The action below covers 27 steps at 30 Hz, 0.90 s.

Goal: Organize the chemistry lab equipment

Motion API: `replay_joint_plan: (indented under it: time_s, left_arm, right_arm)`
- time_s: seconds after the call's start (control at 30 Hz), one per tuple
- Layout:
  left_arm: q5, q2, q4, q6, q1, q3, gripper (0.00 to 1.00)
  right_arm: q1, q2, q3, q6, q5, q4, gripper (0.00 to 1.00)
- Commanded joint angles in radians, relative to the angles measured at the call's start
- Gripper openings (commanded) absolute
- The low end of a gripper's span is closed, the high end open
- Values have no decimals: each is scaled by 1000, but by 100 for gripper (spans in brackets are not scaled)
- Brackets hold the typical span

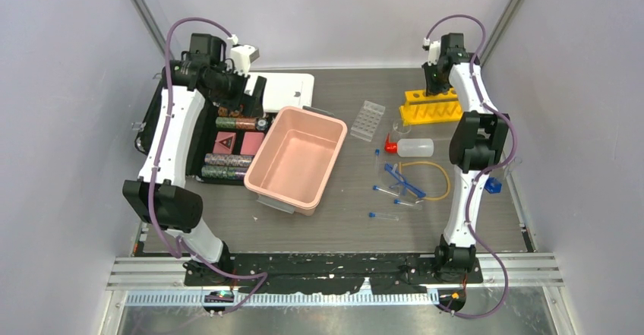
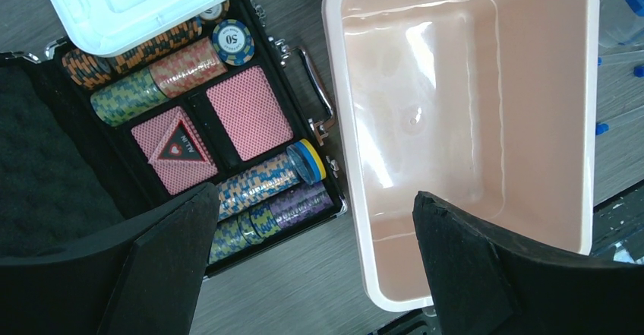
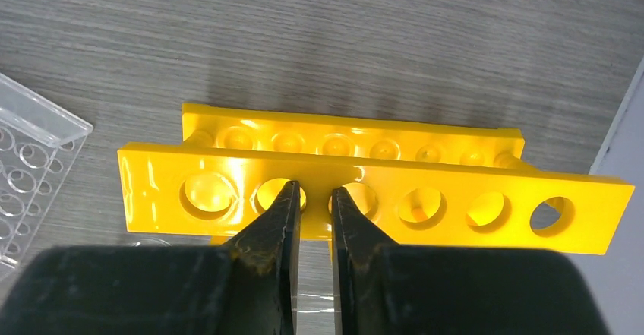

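My right gripper is at the yellow tube rack on the table's far right, fingers almost together at the strip between 2 holes; I can't tell if it's clamped. Left gripper is wide open and empty, above the poker chip case and pink tub.
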Motion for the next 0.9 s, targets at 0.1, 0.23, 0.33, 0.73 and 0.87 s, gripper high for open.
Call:
replay_joint_plan:
  time_s: [0.1, 0.23, 0.33, 0.73, 0.87]
  left_arm:
    - [-3, 18, -34, -11, -4, 33, 99]
    - [-4, 24, -42, -10, -4, 43, 99]
    - [1, 26, -43, -19, -4, 36, 99]
    - [29, 20, -5, -25, -3, 31, 99]
    - [128, -46, 106, -21, -3, -47, 99]
  right_arm:
    - [6, -74, -29, 137, 34, 26, 27]
    - [5, -97, -3, 128, 38, 17, 36]
    - [4, -121, 14, 123, 15, 12, 43]
    - [4, -327, -3, -60, -170, -60, 73]
    - [4, -508, -181, -184, -310, -119, 87]
